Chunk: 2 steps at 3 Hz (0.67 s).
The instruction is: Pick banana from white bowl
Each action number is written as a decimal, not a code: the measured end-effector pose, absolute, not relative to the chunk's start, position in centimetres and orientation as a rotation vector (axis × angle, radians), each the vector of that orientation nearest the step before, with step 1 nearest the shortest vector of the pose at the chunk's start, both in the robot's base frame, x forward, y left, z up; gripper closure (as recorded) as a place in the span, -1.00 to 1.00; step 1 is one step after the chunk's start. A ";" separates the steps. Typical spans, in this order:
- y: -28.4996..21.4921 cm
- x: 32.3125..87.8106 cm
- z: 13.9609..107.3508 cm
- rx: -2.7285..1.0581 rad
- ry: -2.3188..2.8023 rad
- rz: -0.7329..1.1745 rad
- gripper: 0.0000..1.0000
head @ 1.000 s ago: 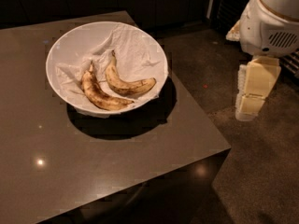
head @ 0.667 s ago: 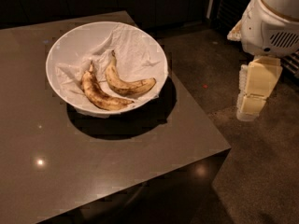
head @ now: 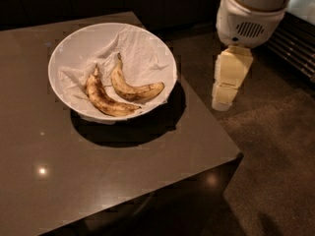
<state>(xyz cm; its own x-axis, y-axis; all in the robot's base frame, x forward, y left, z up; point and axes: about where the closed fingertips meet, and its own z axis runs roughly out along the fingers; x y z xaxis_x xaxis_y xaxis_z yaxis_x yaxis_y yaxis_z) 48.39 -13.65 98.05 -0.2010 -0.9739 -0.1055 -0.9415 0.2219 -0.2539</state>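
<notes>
Gripper [head: 221, 103] hangs off the right edge of the table [head: 123, 171], out over the floor [head: 275, 146], pointing down. It's well apart from the white bowl [head: 58, 53], not over the tabletop at all. From this angle I only see it as one cream block under the white wrist housing [head: 248, 18], so I can't tell if it's apart or together. Nothing in it that I can see.

The bowl sits on the far half of the table, nearer the right edge than the left, throwing a heavy shadow toward the near side. It's lined with crumpled white paper [head: 142, 53].

There are two bananas inside, both lying on the paper in the near half of the bowl. The banana [head: 134, 88] I want is the right-hand one: yellower, smoother, dark stem pointing to the far side, brownish tip pointing right toward the rim. It curves like a shallow U, lying flat.

The speckled banana [head: 106, 101] is just to its left, browner, with the same curve and its stem also pointing away. The two stems sit near each other. The bodies run side by side, and I see a narrow strip of paper between them for most of the length. I can't tell if they touch lower down.

The target is on the gripper's side of the pair, with nothing on top of it.
</notes>
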 end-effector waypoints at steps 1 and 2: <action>-13.3 48.8 98.3 -1.794 2.242 -0.205 -1.00; -12.7 49.4 98.2 -1.775 2.231 -0.171 -1.00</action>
<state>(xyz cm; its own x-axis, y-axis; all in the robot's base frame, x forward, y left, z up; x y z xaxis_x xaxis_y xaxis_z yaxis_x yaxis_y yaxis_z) 49.43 -12.67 98.23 -0.2026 -0.9681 -0.1471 -0.9344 0.2361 -0.2668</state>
